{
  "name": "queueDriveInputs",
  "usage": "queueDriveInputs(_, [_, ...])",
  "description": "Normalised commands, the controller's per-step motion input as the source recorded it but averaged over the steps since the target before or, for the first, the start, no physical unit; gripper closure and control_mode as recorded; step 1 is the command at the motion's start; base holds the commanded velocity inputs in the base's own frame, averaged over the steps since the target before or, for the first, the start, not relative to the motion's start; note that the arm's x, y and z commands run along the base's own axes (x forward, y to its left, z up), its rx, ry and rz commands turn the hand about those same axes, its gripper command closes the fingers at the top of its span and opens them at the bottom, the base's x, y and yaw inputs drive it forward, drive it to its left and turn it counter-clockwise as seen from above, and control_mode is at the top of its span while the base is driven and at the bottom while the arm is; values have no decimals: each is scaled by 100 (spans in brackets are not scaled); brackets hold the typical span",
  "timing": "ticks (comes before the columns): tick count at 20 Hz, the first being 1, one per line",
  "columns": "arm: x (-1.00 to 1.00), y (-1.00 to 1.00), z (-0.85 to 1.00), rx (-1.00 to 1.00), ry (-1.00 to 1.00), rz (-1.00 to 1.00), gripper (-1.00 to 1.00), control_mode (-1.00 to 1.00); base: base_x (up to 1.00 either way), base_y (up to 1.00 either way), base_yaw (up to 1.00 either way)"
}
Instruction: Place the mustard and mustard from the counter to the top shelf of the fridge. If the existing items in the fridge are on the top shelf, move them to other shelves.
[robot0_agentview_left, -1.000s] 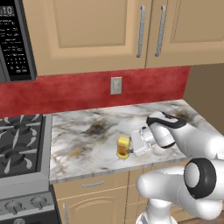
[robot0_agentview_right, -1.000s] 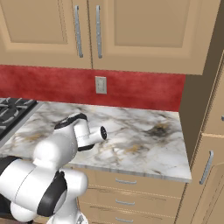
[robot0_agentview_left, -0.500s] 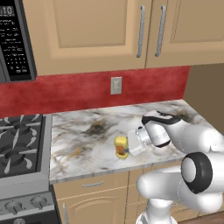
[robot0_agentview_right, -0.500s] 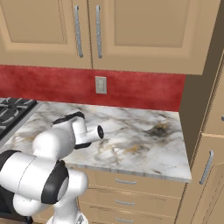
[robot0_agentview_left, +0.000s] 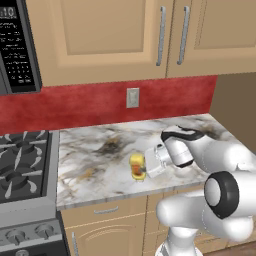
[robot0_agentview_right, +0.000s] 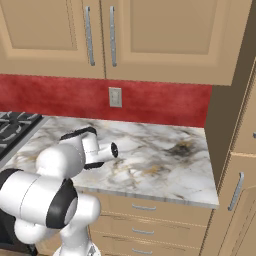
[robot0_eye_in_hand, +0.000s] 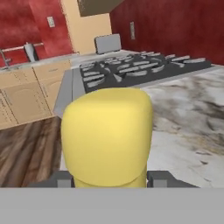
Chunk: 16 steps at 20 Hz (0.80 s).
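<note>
Here the squat mustard jar (robot0_agentview_left: 137, 166) stands on the counter (robot0_agentview_left: 100, 150), near its front edge and well to the right of the black stove (robot0_agentview_left: 22, 167). Its yellow lid is up and a strip of orange-red label shows on the side facing the left base camera. The gripper (robot0_agentview_left: 145, 170) reaches in level from the right, the white hand right up against the jar. In the hand view the jar (robot0_eye_in_hand: 107, 135) looms large and close as a rounded yellow block, with a grey finger (robot0_eye_in_hand: 162, 179) showing just beside each lower flank. The fingers sit snug to the jar's sides with no gap that I can make out, so they look pinched onto it, though the contact itself falls at the very bottom of that view and is partly cut off. The jar's base appears to rest on the marbled stone; I cannot tell whether it is lifted at all.

From the right base view the arm (robot0_agentview_right: 55, 165) bends over the left part of the counter (robot0_agentview_right: 165, 165), and its wrist hides the jar. A white outlet (robot0_agentview_left: 132, 97) sits on the red backsplash (robot0_agentview_left: 100, 105) behind, under tan wall cabinets (robot0_agentview_left: 115, 35). A microwave panel (robot0_agentview_left: 15, 50) hangs above the stove at the far left
</note>
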Motion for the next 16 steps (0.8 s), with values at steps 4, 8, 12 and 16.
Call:
queueDriveInputs(4, [-12, 0, 74, 0, -6, 0, 100, -100, 0, 0, 0])
queueDriveInputs(8, [-31, 0, 100, 1, -16, -2, 100, -100, 0, 0, 0])
queueDriveInputs(12, [-44, -11, 100, 3, -13, -2, 100, -100, 0, 0, 0])
queueDriveInputs(16, [-54, -26, 100, 7, -6, 0, 100, -100, 0, 0, 0])
